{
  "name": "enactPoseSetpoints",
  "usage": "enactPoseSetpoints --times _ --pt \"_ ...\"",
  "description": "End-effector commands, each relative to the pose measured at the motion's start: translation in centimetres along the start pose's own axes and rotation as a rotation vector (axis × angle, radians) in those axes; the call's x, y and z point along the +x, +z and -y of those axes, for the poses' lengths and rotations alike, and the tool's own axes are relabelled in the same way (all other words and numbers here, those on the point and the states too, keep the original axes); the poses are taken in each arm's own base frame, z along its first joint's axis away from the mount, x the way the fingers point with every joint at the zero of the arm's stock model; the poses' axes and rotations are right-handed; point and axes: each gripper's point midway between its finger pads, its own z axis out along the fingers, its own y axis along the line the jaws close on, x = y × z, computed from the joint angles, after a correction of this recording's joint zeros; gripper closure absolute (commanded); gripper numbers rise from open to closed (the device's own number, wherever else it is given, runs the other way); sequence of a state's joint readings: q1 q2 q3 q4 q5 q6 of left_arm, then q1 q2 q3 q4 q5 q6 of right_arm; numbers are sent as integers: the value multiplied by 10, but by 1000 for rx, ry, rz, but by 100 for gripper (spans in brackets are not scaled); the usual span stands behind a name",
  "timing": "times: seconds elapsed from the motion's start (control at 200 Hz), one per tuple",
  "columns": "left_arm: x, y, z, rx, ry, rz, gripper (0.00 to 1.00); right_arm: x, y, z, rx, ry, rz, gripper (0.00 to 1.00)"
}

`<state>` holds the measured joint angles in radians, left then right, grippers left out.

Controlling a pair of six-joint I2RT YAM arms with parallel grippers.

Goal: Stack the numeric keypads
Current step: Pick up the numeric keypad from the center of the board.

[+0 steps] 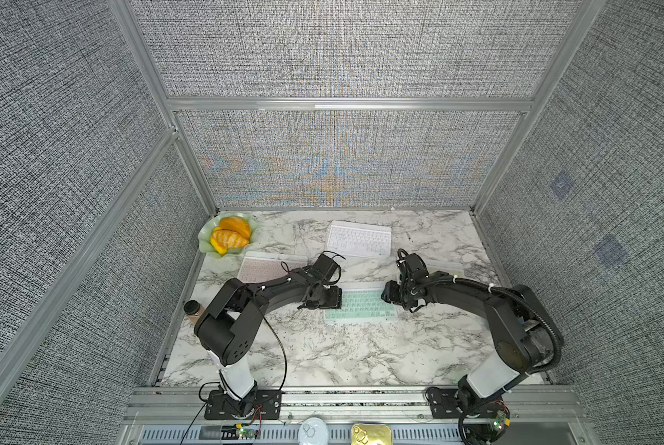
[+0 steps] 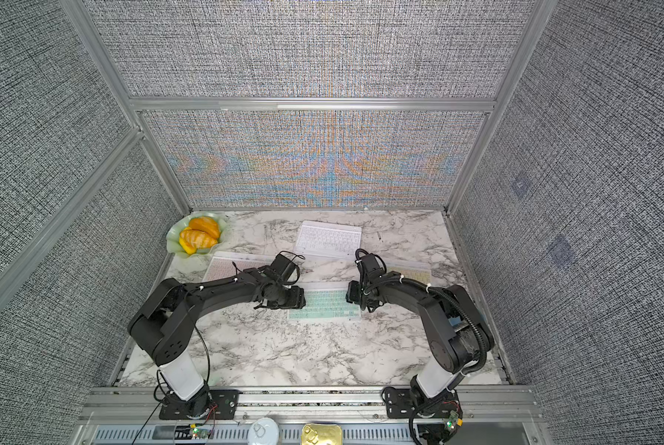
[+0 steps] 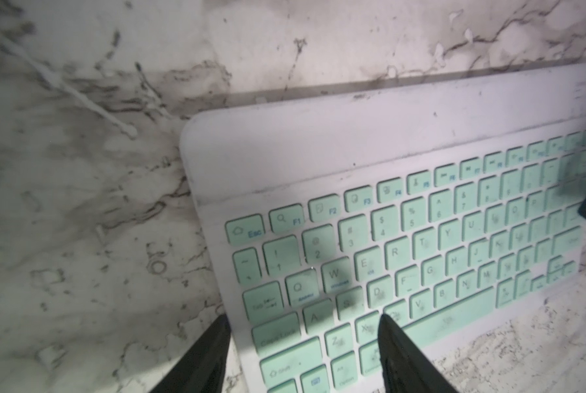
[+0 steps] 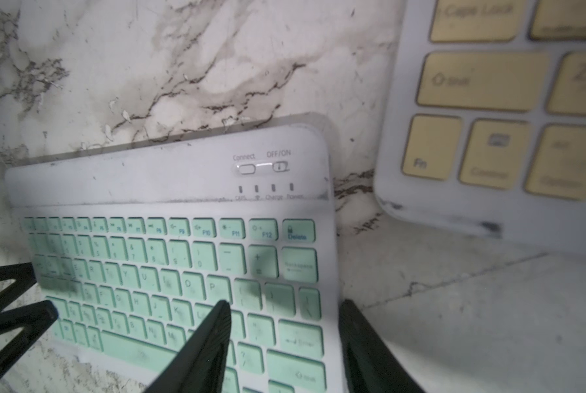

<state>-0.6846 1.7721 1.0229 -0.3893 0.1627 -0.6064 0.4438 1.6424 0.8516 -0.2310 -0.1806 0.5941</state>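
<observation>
The mint keypad [image 1: 361,306] lay flat at the middle of the marble worktop [image 1: 322,354], keys up, its long side running left to right. The left hand [image 1: 324,298] was low over its left short edge. In the left wrist view that hand [image 3: 302,316] stood with its jaws apart; one finger was outside the white frame over bare marble, the other over the keys near the letter X; it clamped nothing. The right hand [image 1: 386,296] was at the right short edge. In the right wrist view its [image 4: 285,303] jaws were likewise apart, one finger over the keys and the other just beyond the frame, gripping nothing. Whether the fingertips touched the keypad [image 4: 182,265] could not be told.

Three more keypads lay singly, none stacked. A white keypad [image 1: 358,239] sat toward the far wall; a pink keypad [image 1: 261,267] lay far-left of the mint one, partly under the left arm; a yellow keypad [image 2: 413,272] lay far-right, near the mint one's corner but apart from it. A green dish [image 1: 204,235] of orange pieces [image 1: 232,233] sat in the far-left corner; a brown cup [image 1: 192,310] with a dark lid stood at the left edge.
</observation>
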Motion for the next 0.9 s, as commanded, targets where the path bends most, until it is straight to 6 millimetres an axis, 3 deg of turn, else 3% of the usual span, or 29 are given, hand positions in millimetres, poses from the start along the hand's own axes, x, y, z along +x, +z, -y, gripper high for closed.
enactPoseSetpoints --times 0.0,0.315,0.895 --pt "22 6 -2 0 -14 -94 30 10 -2 -36 -210 54 -64 46" --pt "30 13 -3 2 -12 -116 31 4 -25 -62 -519 152 -66 46" --pt "35 19 -5 10 -21 -122 31 12 -41 -63 -574 185 -58 46"
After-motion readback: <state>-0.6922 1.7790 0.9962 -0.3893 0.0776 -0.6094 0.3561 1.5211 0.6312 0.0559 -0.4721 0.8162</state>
